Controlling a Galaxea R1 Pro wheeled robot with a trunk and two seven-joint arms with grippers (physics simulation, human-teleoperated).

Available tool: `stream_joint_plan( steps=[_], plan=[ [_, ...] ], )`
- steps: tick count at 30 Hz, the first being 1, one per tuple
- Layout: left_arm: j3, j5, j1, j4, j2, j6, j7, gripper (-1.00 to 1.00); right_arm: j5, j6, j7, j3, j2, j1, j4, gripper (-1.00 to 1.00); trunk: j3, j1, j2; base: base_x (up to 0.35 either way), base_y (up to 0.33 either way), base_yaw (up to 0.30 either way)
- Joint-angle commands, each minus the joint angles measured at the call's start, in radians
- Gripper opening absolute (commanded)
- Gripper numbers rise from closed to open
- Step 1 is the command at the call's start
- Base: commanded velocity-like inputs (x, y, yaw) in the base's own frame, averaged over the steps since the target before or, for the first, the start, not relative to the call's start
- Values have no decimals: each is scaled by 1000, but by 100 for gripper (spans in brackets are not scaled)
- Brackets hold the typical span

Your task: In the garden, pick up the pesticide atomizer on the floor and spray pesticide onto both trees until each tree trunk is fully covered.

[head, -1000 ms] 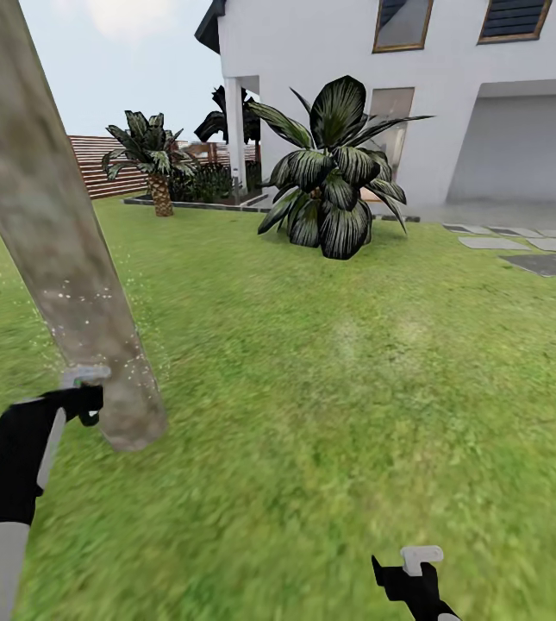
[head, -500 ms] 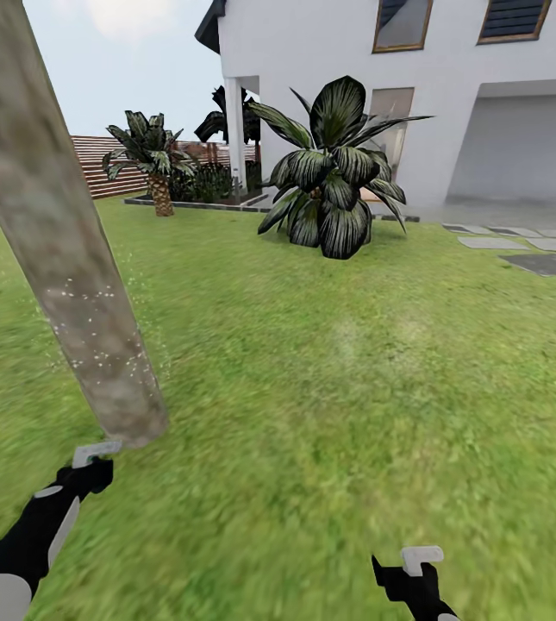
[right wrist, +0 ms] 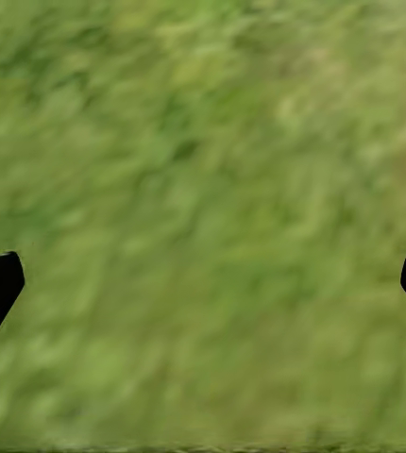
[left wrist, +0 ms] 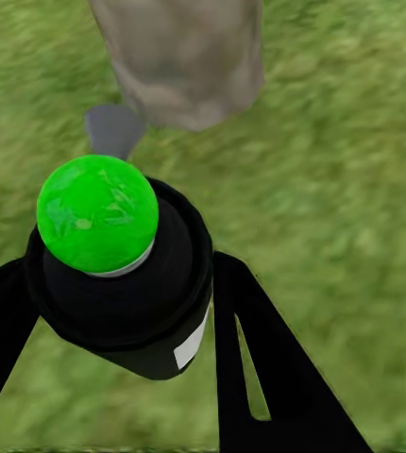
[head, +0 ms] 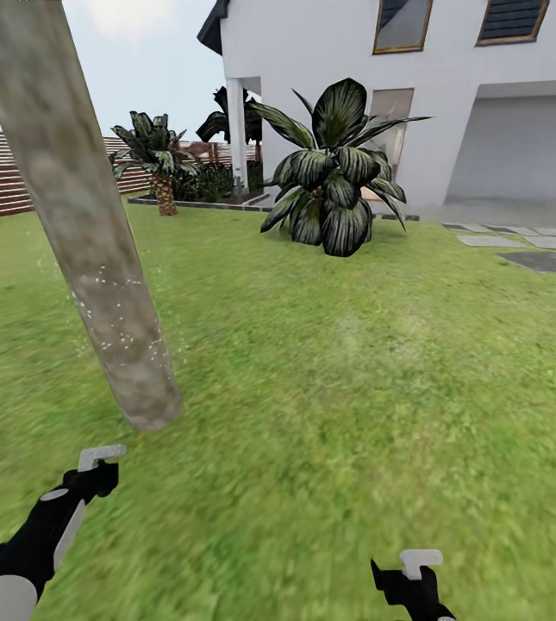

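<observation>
Risk lay in aim: the left gripper (left wrist: 109,311), clamped on the atomizer (left wrist: 118,274) just beside the speckled tree trunk (head: 96,250), might mist grass (head: 355,388) beyond it, while the right gripper (right wrist: 203,274) hung wide open and empty

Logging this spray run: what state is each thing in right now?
Thick mottled tan-grey tree trunk: leaning, white specks on its lower part.
Black atomizer with green dome top: held in left end effector.
Right end effector: open, empty, over grass lawn.
</observation>
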State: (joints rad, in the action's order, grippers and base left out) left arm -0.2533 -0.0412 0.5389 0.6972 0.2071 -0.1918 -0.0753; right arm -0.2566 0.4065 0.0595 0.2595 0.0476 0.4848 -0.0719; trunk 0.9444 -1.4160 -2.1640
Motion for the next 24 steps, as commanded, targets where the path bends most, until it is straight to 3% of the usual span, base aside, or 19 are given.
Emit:
stream_joint_plan(
  steps=[1, 6, 8, 10, 12, 13, 14, 17, 19, 20, 22, 23, 24],
  plan=[
    [0, -1, 0, -3, -7, 0, 0, -100, 0, 0, 0, 0, -1, 0, 0, 100, 0, 0, 0, -172, 127, 0],
    [18, -5, 1, 7, -26, 1, -25, -100, -6, 0, 10, -6, -1, 1, -15, 100, 0, 0, 0, -55, 39, 0],
    [92, -10, 4, 10, -18, 1, -156, -100, -49, -1, 75, -72, 0, 1, -113, 100, 0, 0, 0, -4, 3, 0],
    [169, -28, 7, 10, -8, -1, -303, -100, -94, -6, 221, -144, 0, 1, -255, 100, 0, 0, 0, -1, 0, 0],
    [218, -98, 6, 9, 4, -3, -411, -100, -108, -46, 336, -169, 0, 2, -377, 100, 0, 0, 0, 0, 0, 0],
    [238, -157, 6, 6, 6, -2, -466, -100, -110, -101, 402, -174, -1, 3, -421, 100, 0, 0, 0, 0, 0, 0],
    [259, -244, 5, 1, 6, -1, -537, -100, -111, -176, 513, -183, -1, 18, -465, 100, 0, 0, 0, 0, 0, 0],
    [276, -376, 4, -2, 2, 0, -669, -100, -112, -249, 711, -197, -2, 55, -536, 100, 0, 0, 0, 0, 0, 0],
    [280, -439, 4, -3, 3, 8, -797, -100, -113, -256, 830, -273, -1, 64, -595, 100, 0, 0, 0, 0, 0, 0],
    [280, -514, 3, -5, 3, 86, -901, -100, -111, -257, 861, -348, 0, 66, -625, 100, 0, 0, 0, 0, 0, 0],
    [277, -593, 3, -6, 5, 119, -969, -100, -110, -258, 866, -366, 0, 66, -634, 100, 0, 0, 0, 0, 0, 0],
    [277, -612, 3, -7, 5, 124, -980, -100, -109, -258, 867, -369, 0, 66, -636, 100, 0, 0, 0, 0, 0, 0],
    [278, -634, 3, -20, 6, 128, -988, -100, -110, -259, 881, -408, 0, 66, -639, 100, 0, 0, 0, 0, 0, 0]
  ],
)
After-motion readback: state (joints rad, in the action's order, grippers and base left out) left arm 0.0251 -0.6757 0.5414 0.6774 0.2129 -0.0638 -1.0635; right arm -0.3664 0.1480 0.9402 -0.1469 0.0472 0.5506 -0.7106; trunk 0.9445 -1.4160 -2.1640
